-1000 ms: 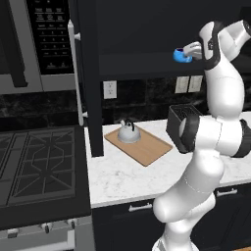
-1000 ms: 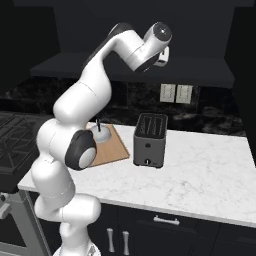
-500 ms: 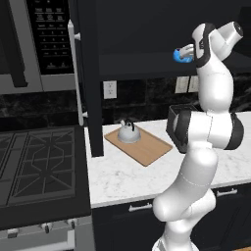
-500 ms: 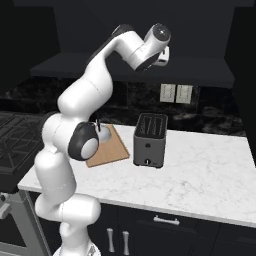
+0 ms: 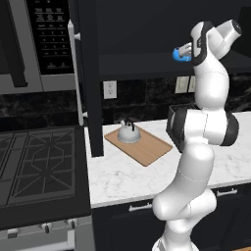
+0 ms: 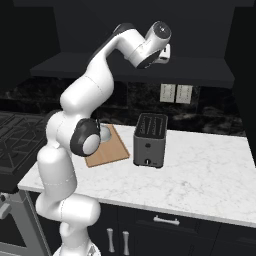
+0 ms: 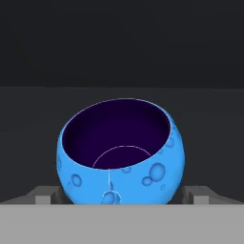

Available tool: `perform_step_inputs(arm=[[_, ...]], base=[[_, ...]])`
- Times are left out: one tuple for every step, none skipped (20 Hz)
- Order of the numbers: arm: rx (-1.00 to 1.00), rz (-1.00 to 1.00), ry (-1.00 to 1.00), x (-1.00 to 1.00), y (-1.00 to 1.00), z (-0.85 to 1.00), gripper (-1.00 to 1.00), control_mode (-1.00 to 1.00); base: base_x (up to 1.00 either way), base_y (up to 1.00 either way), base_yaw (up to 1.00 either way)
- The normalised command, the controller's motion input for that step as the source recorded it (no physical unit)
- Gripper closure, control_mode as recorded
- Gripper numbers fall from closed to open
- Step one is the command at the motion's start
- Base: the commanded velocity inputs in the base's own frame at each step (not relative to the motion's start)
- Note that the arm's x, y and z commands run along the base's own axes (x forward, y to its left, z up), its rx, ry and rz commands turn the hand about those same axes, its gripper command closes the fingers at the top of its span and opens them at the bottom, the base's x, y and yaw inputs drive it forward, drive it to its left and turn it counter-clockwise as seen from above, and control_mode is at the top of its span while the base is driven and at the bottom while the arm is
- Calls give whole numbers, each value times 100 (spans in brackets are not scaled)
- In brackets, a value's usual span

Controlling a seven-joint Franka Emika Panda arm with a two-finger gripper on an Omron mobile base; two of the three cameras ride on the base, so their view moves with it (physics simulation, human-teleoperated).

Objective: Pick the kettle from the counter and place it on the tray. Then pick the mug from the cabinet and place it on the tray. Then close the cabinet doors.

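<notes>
Kettle [image 5: 129, 133] already on tray [image 5: 147, 147] at far left of counter [image 5: 127, 179]; step in hand judged as the mug pick, gripper [image 7: 121, 196] up at cabinet [image 5: 162, 59] shelf, jaws spread wide either side of blue mug [image 7: 120, 152], not yet pinching. Best closed squarely across the round belly, then lifted straight before drawing out. Mug tipped on shelf, mouth leaning toward gripper, long axis slanted; handle direction not discernible.

kitchen, rendered: stovetop [image 5: 39, 166], microwave [image 5: 46, 41], marble counter [image 6: 200, 170], toaster [image 6: 150, 140], probably home.
</notes>
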Motion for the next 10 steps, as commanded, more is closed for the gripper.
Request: perform_step_inputs(arm=[[-3, 0, -5, 0, 0, 0, -100, -100], [-3, 0, -4, 0, 0, 0, -100, -100], [-3, 0, -4, 0, 0, 0, -100, -100], [-3, 0, -3, 0, 0, 0, -100, -100], [-3, 0, -3, 0, 0, -2, -100, -100], [-4, 0, -3, 0, 0, -3, -100, -100], [-4, 0, -4, 0, 0, -5, -100, -100], [-4, 0, -2, 0, 0, -10, -100, -100], [-5, 0, -1, 0, 0, -11, -100, -100], [-5, 0, 0, 0, 0, -13, -100, -100]], base=[[0, 0, 0], [0, 0, 0], [0, 0, 0], [0, 0, 0], [0, 0, 0], [0, 0, 0], [0, 0, 0], [0, 0, 0], [0, 0, 0], [0, 0, 0]])
